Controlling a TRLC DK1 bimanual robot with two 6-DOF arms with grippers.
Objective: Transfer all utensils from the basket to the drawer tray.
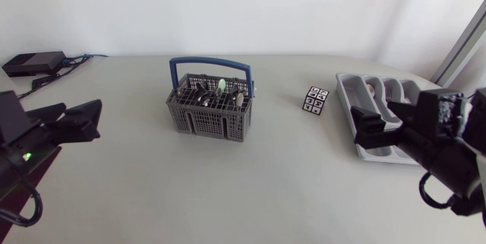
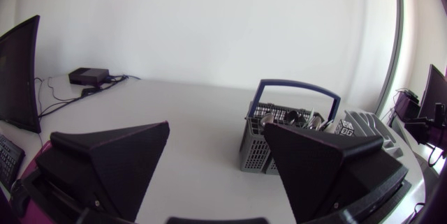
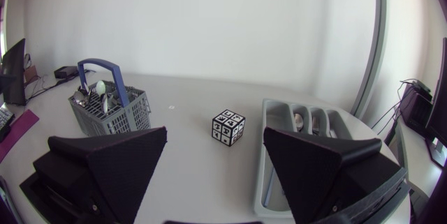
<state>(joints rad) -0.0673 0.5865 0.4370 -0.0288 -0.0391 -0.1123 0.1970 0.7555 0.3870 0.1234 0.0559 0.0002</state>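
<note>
**A:** Where's the basket (image 1: 209, 118) relative to the jaws?

**B:** Mid-table, toward the far side, with the utensils (image 1: 220, 90) standing upright in it. The left gripper (image 1: 85, 120) hangs well apart from it near the table's (image 1: 228, 191) left edge, jaws spread with nothing between them.

**A:** And the right one?

**B:** The right gripper (image 1: 373, 128) is also spread and holding nothing, sitting over the tray's (image 1: 348, 96) near end.

**A:** Room to move?

**B:** Plenty. There's bare tabletop between basket and tray, just a small black-and-white cube (image 1: 316, 99) beside the tray. The tray lies close to the right edge.
</note>
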